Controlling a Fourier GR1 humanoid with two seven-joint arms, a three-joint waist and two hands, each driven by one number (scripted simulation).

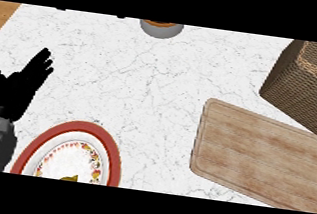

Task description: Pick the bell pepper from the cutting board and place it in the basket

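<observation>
The white marbled surface (156, 88) fills nearly the whole view, with a strip of wood-toned top showing past its edge at the upper left. Of the things on it, the woven basket (309, 91) is the bulkiest, standing at the right edge toward the far side, with the black fingers of the right hand over the part of its top that shows. Just in front of it, toward the near right, lies the wooden cutting board (263, 155), turned at a slight angle, and its face is bare. The bell pepper cannot be made out anywhere in this view, neither on the board nor in what shows of the basket, so its place relative to the fingers cannot be told. At the near left a round plate (73, 156) with a red rim and a patterned white centre is cut off by the lower edge. Just beside it at the left edge is the left hand (11, 89), its fingers (39, 65) straight and spread, pointing up, holding nothing, well apart from both board and basket. At the far edge a small grey round container (161, 27) with an orange top is partly in view.
</observation>
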